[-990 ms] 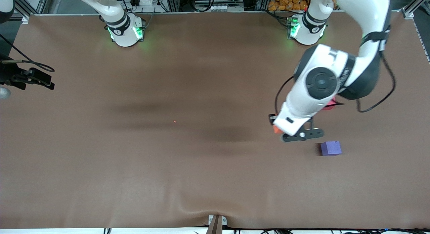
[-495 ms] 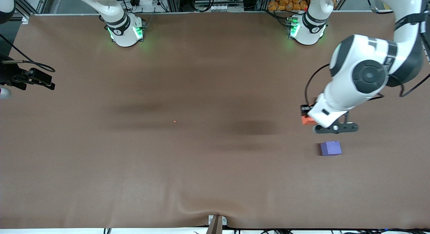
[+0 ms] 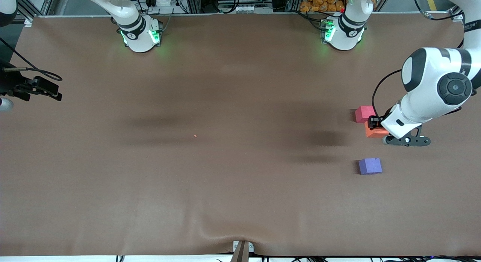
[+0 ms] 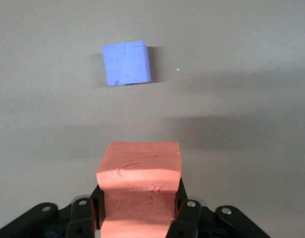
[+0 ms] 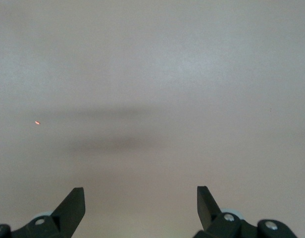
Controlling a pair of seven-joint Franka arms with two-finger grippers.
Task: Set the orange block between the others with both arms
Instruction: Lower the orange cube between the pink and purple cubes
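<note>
Risk: left end effector (image 3: 375, 127), clenched on orange block (image 3: 373, 132), nudges pinkish-red cube (image 3: 364, 114) at 11 o'clock; purple cube (image 3: 370, 166) clear. Right end effector (image 5: 140, 203) released, waiting.

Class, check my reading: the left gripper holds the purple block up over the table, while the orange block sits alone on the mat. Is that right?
Not quite: the colours are swapped. The left wrist view shows the left gripper with its jaws shut on the orange block, and the purple block sitting alone on the mat. The rest holds.
</note>
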